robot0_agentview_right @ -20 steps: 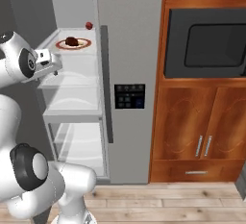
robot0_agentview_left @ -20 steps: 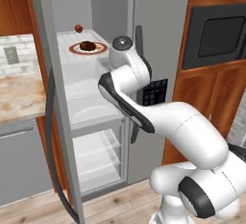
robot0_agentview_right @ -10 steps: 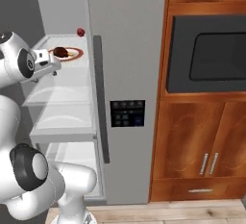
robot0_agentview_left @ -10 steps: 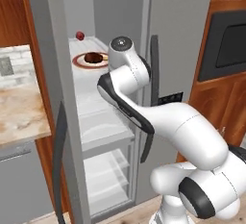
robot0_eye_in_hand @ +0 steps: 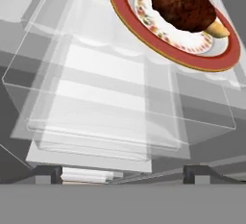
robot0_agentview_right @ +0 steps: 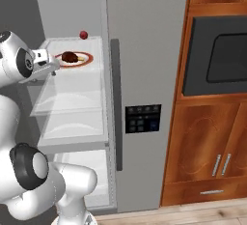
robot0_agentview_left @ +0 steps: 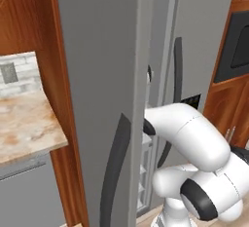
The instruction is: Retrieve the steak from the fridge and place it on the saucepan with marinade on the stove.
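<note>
Approach step, nothing picked up yet. Gripper (robot0_eye_in_hand: 123, 175) sits just in front of the fridge (robot0_agentview_right: 144, 74) shelves, fingers (robot0_eye_in_hand: 48, 174) spread wide and empty; nothing between them but the clear shelf front below.

Near to far, from the right base view: hand at the front left corner of the upper shelf (robot0_agentview_right: 72, 81), pointing in. Past it, the red-rimmed plate (robot0_agentview_right: 84, 60) sits mid-shelf. The steak (robot0_agentview_right: 69, 56) lies on the plate, toward its left side. A small red fruit (robot0_agentview_right: 83, 35) sits at the back edge of the shelf, well apart from the plate.

Hand view agrees: plate (robot0_eye_in_hand: 144, 31) high in the picture, steak (robot0_eye_in_hand: 183, 4) on it, still ahead of the fingertips and off to one side of their centre line. A small tan piece pokes out beside the steak; can't tell what it is.

Left base view is mostly the open fridge door (robot0_agentview_left: 104, 99) edge-on, arm reaching behind it.

Next move, my read: push further in over the shelf, shift sideways to centre on the steak, drop until the fingers straddle it, then close. Meat is lumpy and small against the plate, so the descent should stop short of the plate rim. Risk: nudging the plate, or clipping the shelf front on the way in. Saucepan and stove come later.
</note>
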Robot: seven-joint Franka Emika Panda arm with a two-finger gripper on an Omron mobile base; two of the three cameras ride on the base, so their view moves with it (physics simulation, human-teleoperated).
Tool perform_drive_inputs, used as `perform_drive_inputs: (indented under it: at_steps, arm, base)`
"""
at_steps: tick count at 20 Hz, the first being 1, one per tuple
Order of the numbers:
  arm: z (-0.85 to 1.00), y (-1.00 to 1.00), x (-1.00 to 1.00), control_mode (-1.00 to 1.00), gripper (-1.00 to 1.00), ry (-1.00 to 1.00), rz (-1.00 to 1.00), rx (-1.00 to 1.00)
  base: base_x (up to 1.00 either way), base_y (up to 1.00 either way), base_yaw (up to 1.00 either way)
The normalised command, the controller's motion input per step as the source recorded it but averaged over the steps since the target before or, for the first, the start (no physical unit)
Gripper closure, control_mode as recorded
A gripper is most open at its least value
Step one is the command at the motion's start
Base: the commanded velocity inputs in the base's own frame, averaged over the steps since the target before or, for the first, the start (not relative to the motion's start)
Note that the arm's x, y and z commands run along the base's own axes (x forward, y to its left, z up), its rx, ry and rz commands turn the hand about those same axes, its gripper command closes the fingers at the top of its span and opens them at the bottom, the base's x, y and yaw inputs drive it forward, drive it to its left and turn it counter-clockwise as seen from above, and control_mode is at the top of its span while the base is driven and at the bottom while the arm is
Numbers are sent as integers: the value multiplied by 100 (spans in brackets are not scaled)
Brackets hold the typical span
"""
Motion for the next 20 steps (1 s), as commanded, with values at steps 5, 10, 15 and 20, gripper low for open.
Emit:
perform_drive_inputs:
  at_steps: [5,10,15,20]
  arm:
    - [0,0,0,100,-100,0,0,0]
    - [0,0,0,100,-100,0,0,0]
    - [0,0,0,100,-100,0,0,0]
    - [63,-5,41,-100,-100,-7,4,10]
  base:
    - [20,4,-5]
    - [32,-34,0]
    - [30,0,0]
    - [0,0,0]
